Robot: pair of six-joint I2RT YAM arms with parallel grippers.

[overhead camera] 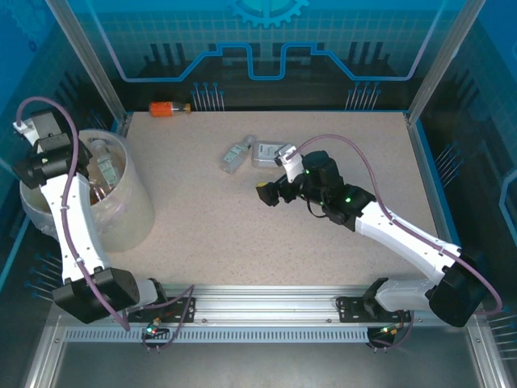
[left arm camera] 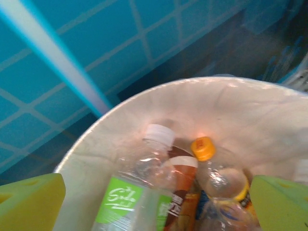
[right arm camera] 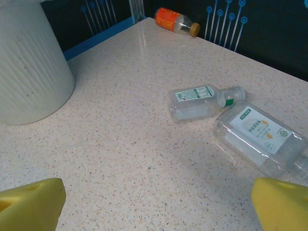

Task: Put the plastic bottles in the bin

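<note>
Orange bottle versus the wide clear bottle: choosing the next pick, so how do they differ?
The orange bottle has an orange label and tan cap; the wide clear bottle has a white-and-green label. The orange bottle lies alone at the table's far edge; the wide clear bottle lies mid-table beside a slimmer bottle, near the open right gripper. Both lie on their sides outside the bin.

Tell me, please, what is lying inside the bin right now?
Inside the bin lie a clear green-labelled bottle with a white cap, a brown bottle and a clear orange-capped bottle. Whatever lies beneath them is covered.
</note>
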